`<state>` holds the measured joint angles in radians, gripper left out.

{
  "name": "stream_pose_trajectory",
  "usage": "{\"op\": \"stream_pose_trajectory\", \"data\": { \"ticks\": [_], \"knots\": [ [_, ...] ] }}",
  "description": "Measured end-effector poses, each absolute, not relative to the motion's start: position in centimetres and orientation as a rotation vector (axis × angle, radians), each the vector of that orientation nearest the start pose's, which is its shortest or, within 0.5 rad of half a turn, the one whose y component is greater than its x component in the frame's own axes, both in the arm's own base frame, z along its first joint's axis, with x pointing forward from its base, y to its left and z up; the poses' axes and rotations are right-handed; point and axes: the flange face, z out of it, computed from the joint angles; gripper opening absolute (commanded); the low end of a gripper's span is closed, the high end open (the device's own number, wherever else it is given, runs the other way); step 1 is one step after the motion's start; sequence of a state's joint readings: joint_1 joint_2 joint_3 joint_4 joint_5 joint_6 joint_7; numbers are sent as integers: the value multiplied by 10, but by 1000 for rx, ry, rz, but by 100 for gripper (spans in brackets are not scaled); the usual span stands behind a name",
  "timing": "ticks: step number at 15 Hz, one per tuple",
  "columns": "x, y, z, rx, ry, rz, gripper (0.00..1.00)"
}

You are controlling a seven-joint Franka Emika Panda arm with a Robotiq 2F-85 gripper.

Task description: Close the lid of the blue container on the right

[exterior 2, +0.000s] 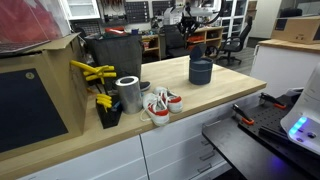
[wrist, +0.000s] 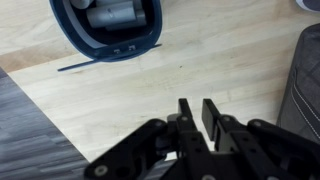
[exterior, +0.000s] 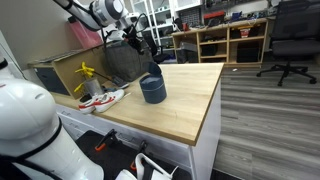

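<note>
The blue container (exterior: 152, 92) is a small, squat tub standing on the wooden table in both exterior views (exterior 2: 200, 73). It is open, and grey items show inside it in the wrist view (wrist: 105, 20). The lid (wrist: 105, 60) stands up at the container's rim and shows edge-on as a thin dark line. It is also a small raised piece above the tub in an exterior view (exterior: 154, 70). My gripper (wrist: 202, 115) hovers above the bare table, a short way from the container on the lid's side. Its fingers are nearly together and hold nothing.
A big dark grey bin (exterior 2: 120, 55) stands behind the container and shows at the wrist view's right edge (wrist: 305, 90). Red-and-white shoes (exterior 2: 160, 105), a metal can (exterior 2: 128, 93) and a yellow tool (exterior 2: 95, 72) lie further along the table. The table edge (exterior: 212, 110) is near.
</note>
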<state>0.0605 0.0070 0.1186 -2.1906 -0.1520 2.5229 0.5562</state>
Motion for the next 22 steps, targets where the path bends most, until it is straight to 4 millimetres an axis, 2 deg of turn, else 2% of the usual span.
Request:
{"op": "stream_pose_trajectory", "data": {
  "ticks": [4, 7, 12, 15, 19, 22],
  "knots": [
    [554, 94, 410, -3084, 393, -531, 0],
    [557, 81, 398, -3124, 389, -505, 0],
    [553, 57, 371, -3207, 365, -347, 0],
    [544, 51, 363, -3261, 288, -202, 0],
    [528, 47, 367, -3306, 144, -12, 0],
    [516, 44, 374, -3328, 83, 51, 0]
  ]
}}
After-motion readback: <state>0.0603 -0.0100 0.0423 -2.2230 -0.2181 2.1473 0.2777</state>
